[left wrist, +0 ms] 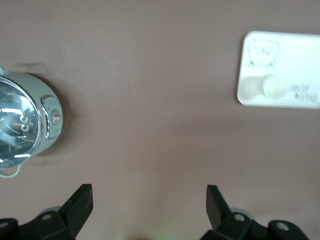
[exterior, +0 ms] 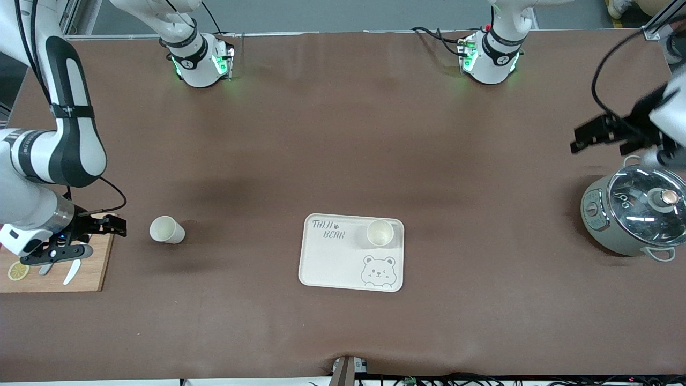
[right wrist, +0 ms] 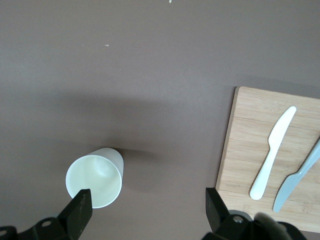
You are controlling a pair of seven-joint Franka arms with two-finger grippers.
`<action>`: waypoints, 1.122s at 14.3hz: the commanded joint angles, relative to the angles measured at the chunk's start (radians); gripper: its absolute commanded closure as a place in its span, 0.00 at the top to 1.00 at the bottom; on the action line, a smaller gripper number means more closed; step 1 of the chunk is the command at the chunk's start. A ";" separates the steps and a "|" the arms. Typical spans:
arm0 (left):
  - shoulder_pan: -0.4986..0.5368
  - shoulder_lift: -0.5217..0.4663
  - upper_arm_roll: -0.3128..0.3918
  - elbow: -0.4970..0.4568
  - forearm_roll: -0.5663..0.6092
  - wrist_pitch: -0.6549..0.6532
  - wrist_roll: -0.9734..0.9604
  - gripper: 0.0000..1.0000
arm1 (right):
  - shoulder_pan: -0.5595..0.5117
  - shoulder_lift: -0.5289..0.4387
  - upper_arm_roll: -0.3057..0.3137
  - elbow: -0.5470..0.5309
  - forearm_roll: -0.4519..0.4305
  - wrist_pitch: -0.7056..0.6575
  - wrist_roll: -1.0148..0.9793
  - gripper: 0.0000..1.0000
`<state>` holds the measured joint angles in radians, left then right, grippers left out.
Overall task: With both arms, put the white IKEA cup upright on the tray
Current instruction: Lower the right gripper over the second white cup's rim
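The cream tray (exterior: 332,262) with the bear drawing lies mid-table, and one white cup (exterior: 380,233) stands upright in its corner beside the lettering. A second white cup (exterior: 166,230) sits on the bare cloth toward the right arm's end and seems to stand mouth up. My right gripper (exterior: 91,238) hangs open over the cloth between that cup (right wrist: 95,180) and the board's edge, holding nothing. My left gripper (exterior: 584,138) is open and empty, in the air beside the pot. From there the tray (left wrist: 295,55) and its cup (left wrist: 274,86) show far off.
A wooden cutting board (exterior: 80,279) at the right arm's end carries a white knife (right wrist: 272,152), a grey knife (right wrist: 297,182) and a lemon slice (exterior: 17,271). A grey pot with a glass lid (exterior: 632,214) stands at the left arm's end.
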<state>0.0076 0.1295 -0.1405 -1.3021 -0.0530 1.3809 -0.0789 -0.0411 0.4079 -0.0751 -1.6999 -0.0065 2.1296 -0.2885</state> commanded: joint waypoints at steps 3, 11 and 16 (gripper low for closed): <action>-0.070 -0.007 -0.019 -0.049 0.025 0.009 0.004 1.00 | -0.013 -0.001 0.009 -0.061 0.014 0.042 -0.066 1.00; -0.035 0.015 -0.024 -0.042 0.039 0.058 -0.001 1.00 | -0.011 -0.006 0.011 -0.193 0.016 0.162 -0.069 1.00; -0.026 0.004 -0.011 -0.042 0.090 0.066 -0.001 1.00 | -0.010 -0.005 0.012 -0.218 0.020 0.182 -0.067 1.00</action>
<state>-0.0185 0.1460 -0.1509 -1.3454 -0.0021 1.4418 -0.0754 -0.0413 0.4177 -0.0736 -1.8936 -0.0043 2.2909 -0.3399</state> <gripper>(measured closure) 0.000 0.000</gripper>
